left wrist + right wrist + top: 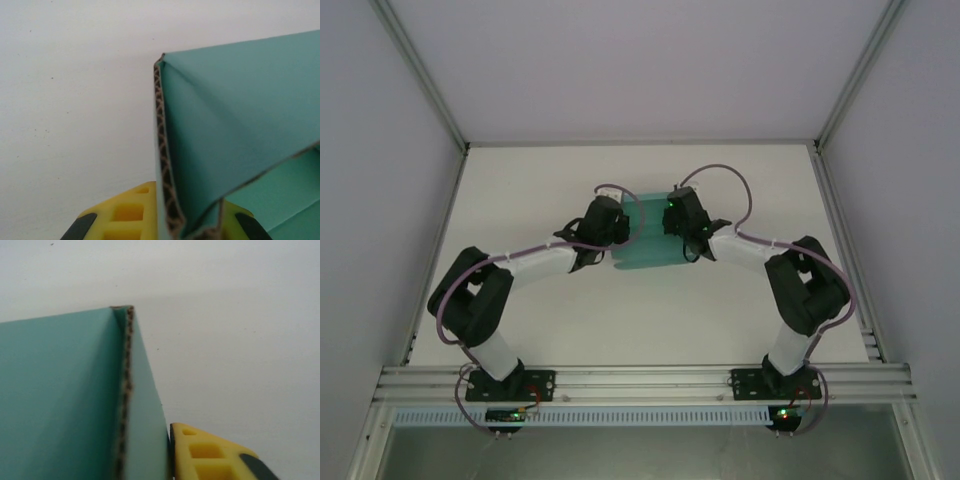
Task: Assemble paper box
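Observation:
The teal-green paper box point(648, 248) stands partly folded at the middle of the white table, held between both arms. My left gripper point(619, 233) is at its left side and my right gripper point(677, 226) at its right side. In the left wrist view, my left gripper point(182, 222) is shut on a doubled-over wall of the paper box point(235, 115), a yellow finger on each side of its corrugated edge. In the right wrist view, a yellow finger point(210, 455) presses on the outer face of an upright wall of the paper box point(60, 400). The other finger is hidden behind that wall.
The white table point(540, 190) spreads out on all sides of the box. Pale enclosure walls rise at the left, right and back. An aluminium rail point(640, 380) carrying both arm bases runs along the near edge.

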Robot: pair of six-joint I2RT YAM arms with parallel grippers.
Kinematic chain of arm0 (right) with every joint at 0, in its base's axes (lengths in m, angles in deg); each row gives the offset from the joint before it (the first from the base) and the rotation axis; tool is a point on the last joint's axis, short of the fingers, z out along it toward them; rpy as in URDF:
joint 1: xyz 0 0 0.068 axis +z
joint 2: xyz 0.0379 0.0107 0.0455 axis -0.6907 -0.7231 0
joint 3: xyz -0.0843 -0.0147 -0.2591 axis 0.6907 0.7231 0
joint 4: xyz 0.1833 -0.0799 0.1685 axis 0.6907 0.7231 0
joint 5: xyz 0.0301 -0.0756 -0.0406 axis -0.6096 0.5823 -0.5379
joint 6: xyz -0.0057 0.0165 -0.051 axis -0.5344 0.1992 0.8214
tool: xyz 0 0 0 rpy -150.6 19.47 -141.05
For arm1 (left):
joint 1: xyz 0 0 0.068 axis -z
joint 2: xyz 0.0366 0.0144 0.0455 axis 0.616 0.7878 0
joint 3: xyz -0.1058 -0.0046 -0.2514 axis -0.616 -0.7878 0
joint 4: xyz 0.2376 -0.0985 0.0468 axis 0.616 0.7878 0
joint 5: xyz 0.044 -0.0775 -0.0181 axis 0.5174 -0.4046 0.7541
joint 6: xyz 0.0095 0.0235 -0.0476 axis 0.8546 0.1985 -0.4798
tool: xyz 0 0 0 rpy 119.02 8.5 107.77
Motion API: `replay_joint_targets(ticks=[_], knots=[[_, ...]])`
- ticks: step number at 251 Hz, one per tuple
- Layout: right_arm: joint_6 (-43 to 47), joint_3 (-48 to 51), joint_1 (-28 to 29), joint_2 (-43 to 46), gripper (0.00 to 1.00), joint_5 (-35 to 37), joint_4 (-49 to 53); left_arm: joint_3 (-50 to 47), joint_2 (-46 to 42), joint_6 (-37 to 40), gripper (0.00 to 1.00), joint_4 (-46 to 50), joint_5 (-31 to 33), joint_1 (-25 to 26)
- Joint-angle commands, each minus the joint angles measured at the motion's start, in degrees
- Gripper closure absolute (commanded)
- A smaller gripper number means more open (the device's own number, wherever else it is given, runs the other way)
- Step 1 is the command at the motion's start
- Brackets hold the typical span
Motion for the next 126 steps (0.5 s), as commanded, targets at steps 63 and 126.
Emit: replay_joint_targets(ticks=[63,126], knots=[[-5.6,-4.9,0.3,-2.1,1.0,20.8,11.7,4.4,0.9,-10.6,1.0,7.2,8.4,-0.2],[-13.4,-5.6,-1.0,-3.8,1.0,31.4,19.4,6.4,4.4,-20.0,1.0,15.7,14.7,-2.6]])
